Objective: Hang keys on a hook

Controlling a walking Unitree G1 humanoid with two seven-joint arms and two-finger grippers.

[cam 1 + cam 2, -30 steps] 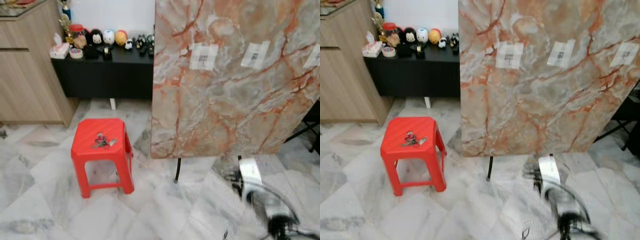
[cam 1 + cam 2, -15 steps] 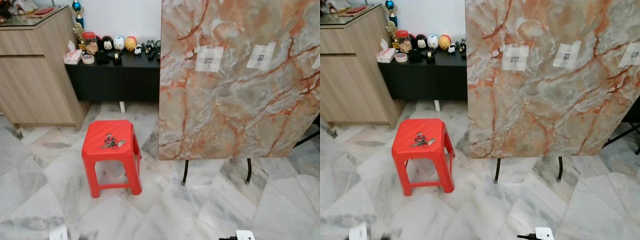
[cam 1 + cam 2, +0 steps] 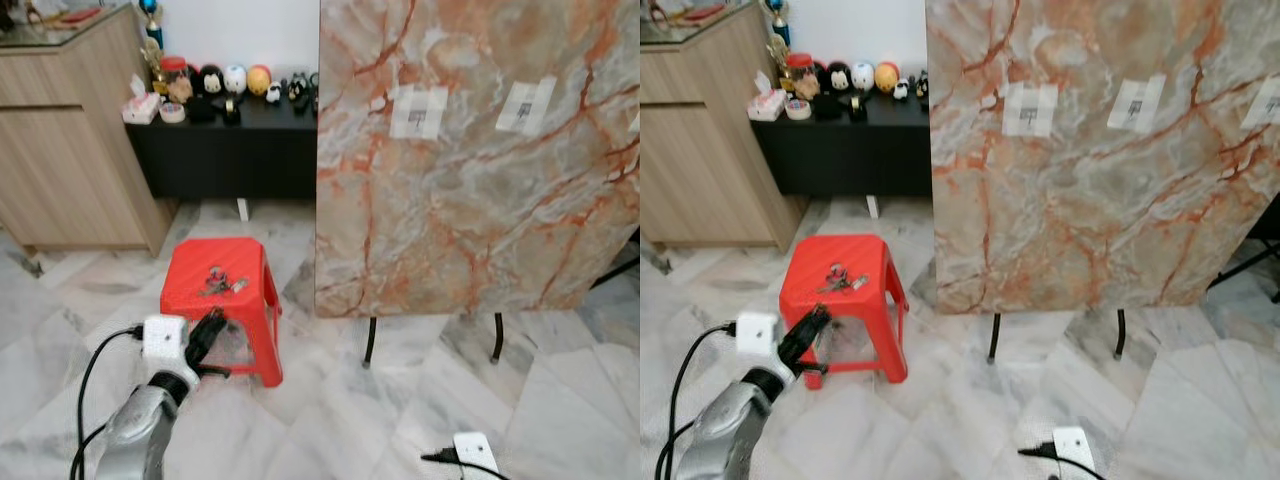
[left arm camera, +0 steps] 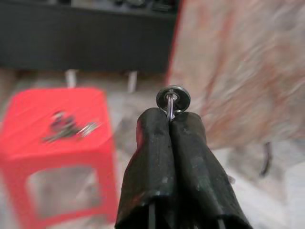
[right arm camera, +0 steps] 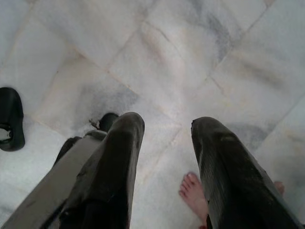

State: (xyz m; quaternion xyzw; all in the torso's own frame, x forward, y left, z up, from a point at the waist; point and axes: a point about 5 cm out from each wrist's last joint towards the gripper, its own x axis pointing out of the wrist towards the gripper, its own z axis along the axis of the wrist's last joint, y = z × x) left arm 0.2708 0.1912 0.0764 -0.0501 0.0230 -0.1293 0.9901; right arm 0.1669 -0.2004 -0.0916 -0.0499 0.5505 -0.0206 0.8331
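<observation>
A bunch of keys (image 3: 222, 284) lies on top of a red plastic stool (image 3: 255, 330). My left gripper (image 3: 214, 320) is raised just in front of the stool's near edge, short of the keys, fingers pressed together on a small metal piece. In the left wrist view its shut fingertips (image 4: 170, 116) point past the keys (image 4: 66, 128) toward the marble board. That board (image 3: 470, 200) stands upright to the right and carries taped white patches (image 3: 420, 110) with small dark hook-like marks. My right gripper (image 5: 167, 125) hangs open above the floor.
A wooden cabinet (image 3: 60, 140) and a black low shelf (image 3: 230, 150) with figurines stand behind the stool. The board rests on thin black legs (image 3: 370, 342). A person's bare foot (image 5: 193, 191) and a black shoe (image 5: 9, 119) lie on the marble floor under my right gripper.
My left arm has risen into view and reached toward the stool's front. The keys have not moved. The camera view shifted slightly.
</observation>
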